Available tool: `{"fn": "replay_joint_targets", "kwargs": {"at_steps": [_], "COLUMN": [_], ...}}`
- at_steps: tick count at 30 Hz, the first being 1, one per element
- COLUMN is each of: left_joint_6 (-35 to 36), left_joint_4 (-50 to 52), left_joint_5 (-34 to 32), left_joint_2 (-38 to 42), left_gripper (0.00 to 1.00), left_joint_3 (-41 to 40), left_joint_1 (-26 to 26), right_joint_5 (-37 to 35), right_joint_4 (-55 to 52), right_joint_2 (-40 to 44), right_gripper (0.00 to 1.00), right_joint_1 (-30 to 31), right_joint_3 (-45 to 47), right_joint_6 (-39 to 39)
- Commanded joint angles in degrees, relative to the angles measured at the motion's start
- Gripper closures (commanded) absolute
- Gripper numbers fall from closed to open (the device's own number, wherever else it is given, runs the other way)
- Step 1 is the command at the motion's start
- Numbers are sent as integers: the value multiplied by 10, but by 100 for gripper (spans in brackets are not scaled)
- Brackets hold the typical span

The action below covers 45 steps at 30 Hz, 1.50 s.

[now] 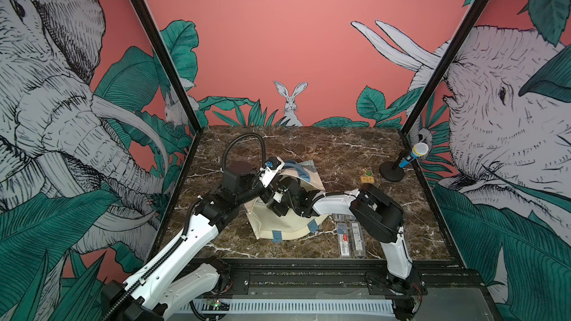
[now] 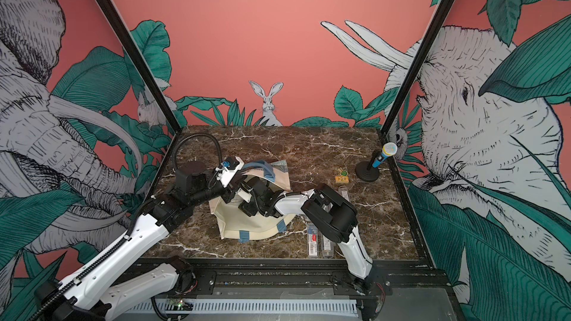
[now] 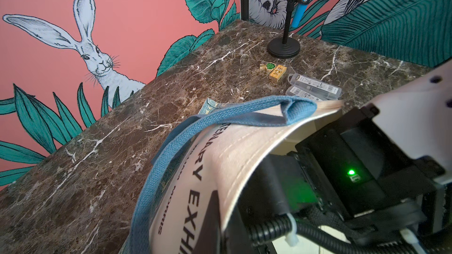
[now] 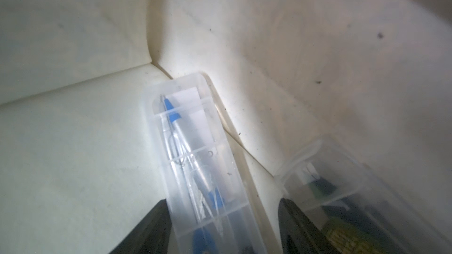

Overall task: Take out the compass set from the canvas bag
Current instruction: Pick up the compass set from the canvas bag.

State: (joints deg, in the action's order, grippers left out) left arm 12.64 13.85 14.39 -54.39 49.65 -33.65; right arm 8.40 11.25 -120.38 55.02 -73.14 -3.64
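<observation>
Compass set: the clear, oblong plastic case with a blue-and-metal compass inside lay flat on the bag's inner floor, its far end pushed into a corner seam.
Bag: the cream canvas bag with dusty-blue strap handles lay on the brown marble table, its upper rim lifted.
Left gripper: clamped tight on that upper rim, holding the mouth open.
Right gripper: deep inside the bag, jaws spread wide astride the case's near end. One finger was at a long edge and the other stood apart, so nothing was gripped.
Handling: probably light, rigid and smooth-walled, so slippery. Thin plastic might flex or pop open under a hard squeeze.
Hold: best across the narrow width, on the long side walls.
Edges: the seam lay ahead, and a second clear case with dark contents lay just beside, where a finger might snag it.
Room: the only way out was back through the held mouth. Bare marble lay near the clear cases already on the table.
</observation>
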Motion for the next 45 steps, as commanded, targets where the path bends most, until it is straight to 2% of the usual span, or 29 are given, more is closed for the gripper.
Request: {"fn": "replay_joint_targets", "kwargs": {"at_steps": [1, 8, 15, 32, 45], "left_joint_6": [-5, -3, -3, -1, -3], "left_joint_4": [-21, -20, -20, -19, -23], "left_joint_5": [21, 15, 12, -2, -6], "left_joint_2": [18, 19, 18, 22, 16], "left_gripper": [100, 100, 100, 100, 100], "left_joint_3": [-2, -3, -3, -5, -7], "left_joint_1": [-3, -3, -4, -3, -4], "right_joint_5": [18, 38, 32, 3, 51], "right_joint_4": [-54, -147, -201, -299, -344], "right_joint_2": [-27, -16, 14, 147, 240], "right_gripper": [32, 48, 57, 59, 60], "right_joint_1": [-6, -6, -6, -6, -1], "right_joint_3": [-16, -60, -69, -24, 24], "right_joint_6": [39, 78, 123, 210, 275]}}
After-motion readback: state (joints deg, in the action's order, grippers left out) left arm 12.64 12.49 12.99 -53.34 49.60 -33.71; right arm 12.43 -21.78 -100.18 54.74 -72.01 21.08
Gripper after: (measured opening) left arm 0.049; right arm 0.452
